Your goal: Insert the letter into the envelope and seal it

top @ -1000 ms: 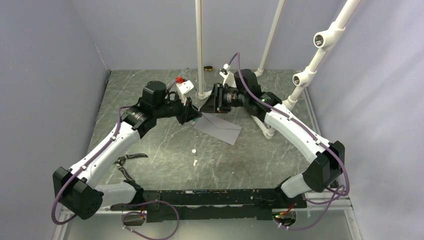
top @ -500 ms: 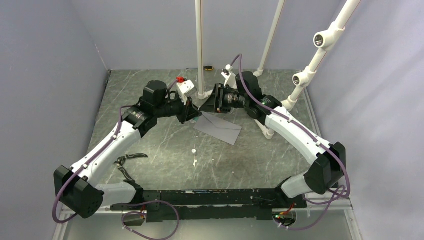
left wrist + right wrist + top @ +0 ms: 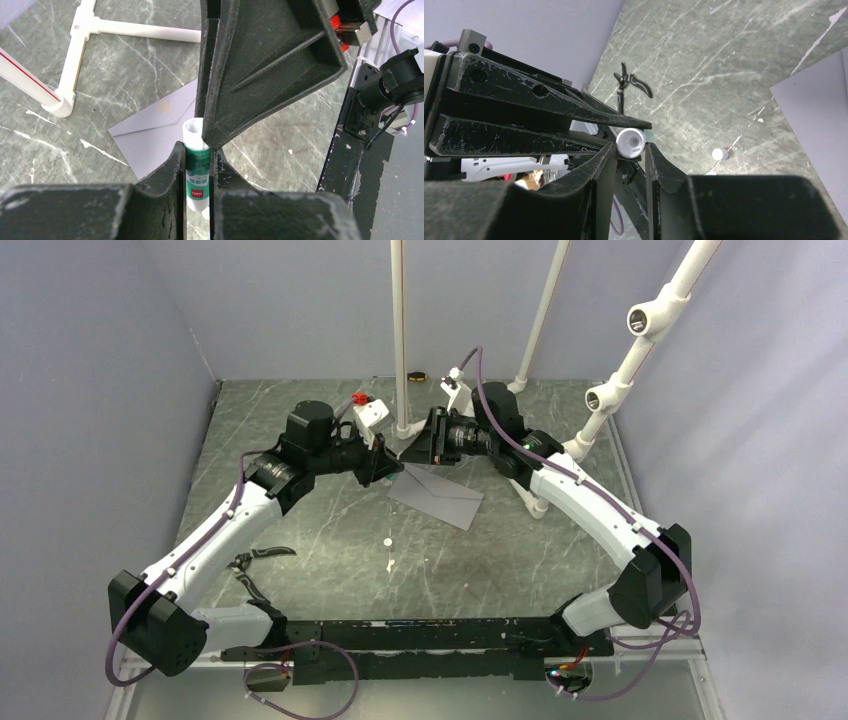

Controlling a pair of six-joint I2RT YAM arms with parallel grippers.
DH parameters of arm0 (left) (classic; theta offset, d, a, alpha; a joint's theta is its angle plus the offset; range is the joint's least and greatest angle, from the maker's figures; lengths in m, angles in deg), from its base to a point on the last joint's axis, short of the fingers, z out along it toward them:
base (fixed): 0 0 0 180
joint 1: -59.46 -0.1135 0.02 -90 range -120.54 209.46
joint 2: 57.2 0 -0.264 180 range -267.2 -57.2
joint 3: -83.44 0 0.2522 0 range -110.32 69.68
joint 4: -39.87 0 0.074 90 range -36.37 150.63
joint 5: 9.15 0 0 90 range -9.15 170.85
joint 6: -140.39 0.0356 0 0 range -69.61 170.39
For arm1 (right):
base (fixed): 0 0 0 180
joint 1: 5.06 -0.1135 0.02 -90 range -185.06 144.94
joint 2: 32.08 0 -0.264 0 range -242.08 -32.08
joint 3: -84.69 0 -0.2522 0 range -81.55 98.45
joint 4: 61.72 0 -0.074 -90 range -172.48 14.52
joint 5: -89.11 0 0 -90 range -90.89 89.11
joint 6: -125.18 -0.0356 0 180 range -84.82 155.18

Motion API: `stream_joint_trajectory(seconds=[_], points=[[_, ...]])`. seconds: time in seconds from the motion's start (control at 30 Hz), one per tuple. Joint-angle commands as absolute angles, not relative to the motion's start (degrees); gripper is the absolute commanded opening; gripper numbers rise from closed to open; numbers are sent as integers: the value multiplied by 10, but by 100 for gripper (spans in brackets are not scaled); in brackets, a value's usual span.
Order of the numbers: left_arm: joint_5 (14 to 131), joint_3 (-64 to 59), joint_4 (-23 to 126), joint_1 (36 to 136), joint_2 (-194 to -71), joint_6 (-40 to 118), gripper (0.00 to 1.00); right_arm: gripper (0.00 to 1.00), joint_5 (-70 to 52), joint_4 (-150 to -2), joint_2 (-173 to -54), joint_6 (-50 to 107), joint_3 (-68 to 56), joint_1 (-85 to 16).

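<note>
One grey marbled table point(image 3: 252, 433) filled the overhead view. Above its upper middle, the left arm point(image 3: 215, 530) and the right arm point(image 3: 590, 500) met nose to nose. The envelope point(image 3: 445, 498) lay flat on the table just below and right of that meeting point, slanting down toward the right, with its flap's V-shaped edge showing across its face.

The left gripper point(image 3: 197, 150) was clamped on a glue stick point(image 3: 196, 172), a white tube with a green label that stood between its fingers. The right gripper point(image 3: 630, 150) was drawn narrow about the tube's round white end, one finger on each side, not yet closed on it.

Black-handled pliers point(image 3: 634, 84) lay on the table near the overhead view's lower left. A small white cap point(image 3: 720, 153) sat on the bare surface just below the envelope.
</note>
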State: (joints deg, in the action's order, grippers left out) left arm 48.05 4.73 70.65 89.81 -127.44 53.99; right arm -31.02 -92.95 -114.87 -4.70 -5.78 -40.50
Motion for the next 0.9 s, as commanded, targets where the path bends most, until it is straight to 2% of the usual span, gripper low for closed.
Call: stream_joint_trajectory(seconds=[0.0,0.13,0.27,0.43,0.63,0.73,0.8,0.87], points=[[424,19,668,907,-1275,542,2,33,-357,-848,-1146,-30,-69,-414],[412,12,684,907,-1276,548,2,34,-425,-789,-1133,3,-98,-414],[402,5,689,906,-1279,547,2,22,-475,-785,-1126,67,-114,-413],[401,0,693,906,-1278,542,2,11,-487,-817,-1111,116,-108,-414],[434,-4,695,907,-1281,520,4,4,-430,-855,-1101,128,-97,-414],[464,-9,705,907,-1289,508,25,3,-397,-863,-1098,123,-95,-414],[480,-10,710,907,-1293,507,45,3,-380,-871,-1096,120,-93,-413],[492,-5,710,907,-1292,508,56,3,-372,-876,-1095,117,-89,-412]])
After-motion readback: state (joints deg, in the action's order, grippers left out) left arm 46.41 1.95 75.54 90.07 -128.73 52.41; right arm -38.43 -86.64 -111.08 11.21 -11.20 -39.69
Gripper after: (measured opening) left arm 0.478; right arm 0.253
